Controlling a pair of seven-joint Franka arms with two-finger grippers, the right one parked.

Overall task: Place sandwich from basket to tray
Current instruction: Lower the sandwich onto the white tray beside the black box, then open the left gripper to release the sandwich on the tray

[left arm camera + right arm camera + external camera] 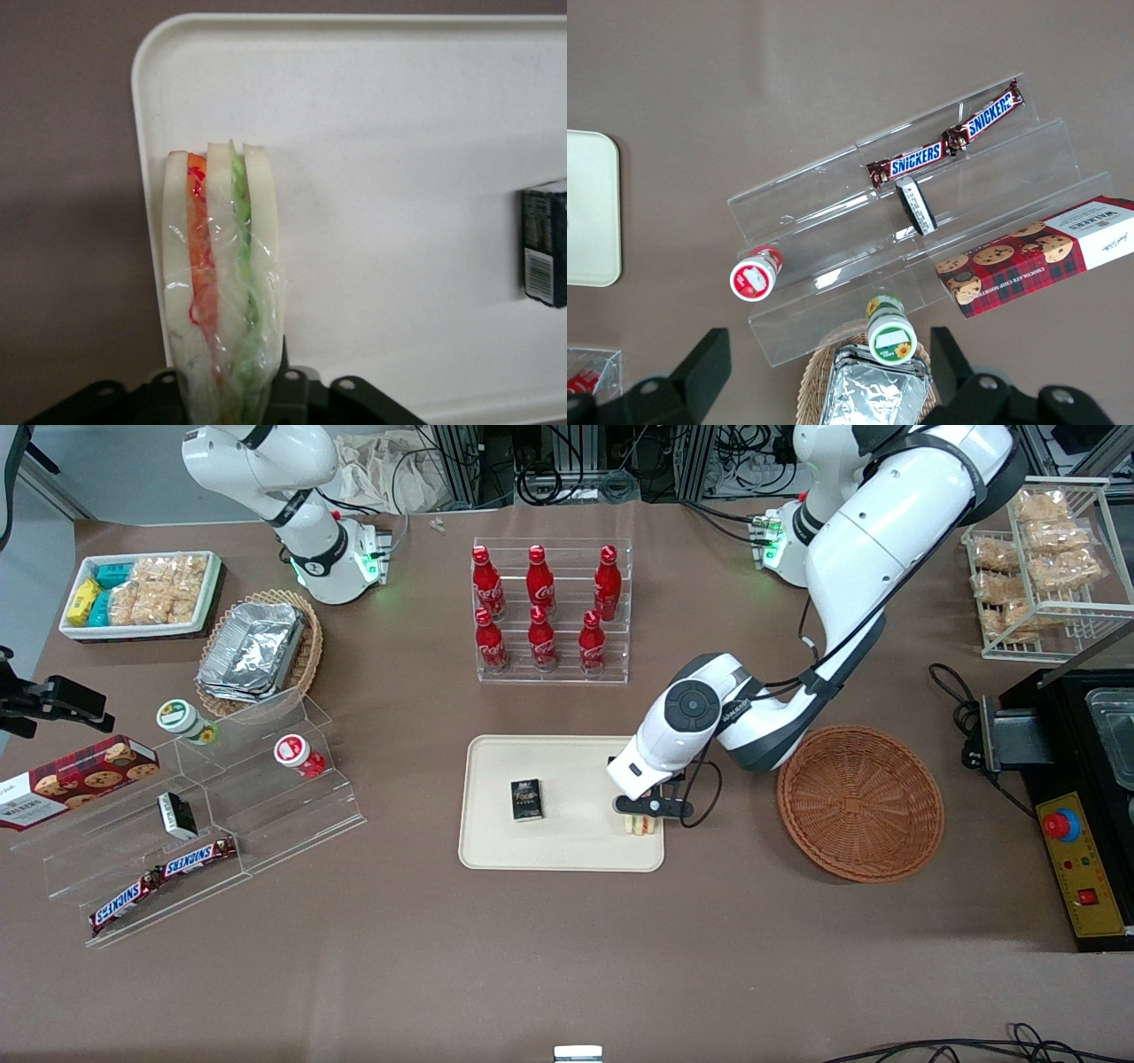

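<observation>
My left gripper [643, 815] is shut on the sandwich [641, 825], a clear-wrapped wedge of white bread with orange, green and red filling [221, 266]. It holds the wedge upright, low over the cream tray [576, 841], at the tray's edge nearest the basket. In the left wrist view the sandwich stands between the fingers of the gripper [226, 390], over the tray's side edge. The round reddish-brown wicker basket [859, 802] lies beside the tray, toward the working arm's end, with nothing in it.
A small black box [526, 799] lies on the tray. A clear rack of red cola bottles [551, 611] stands farther from the camera than the tray. A black machine with a red button [1076, 841] sits past the basket. A stepped acrylic shelf [221, 815] holds snacks toward the parked arm's end.
</observation>
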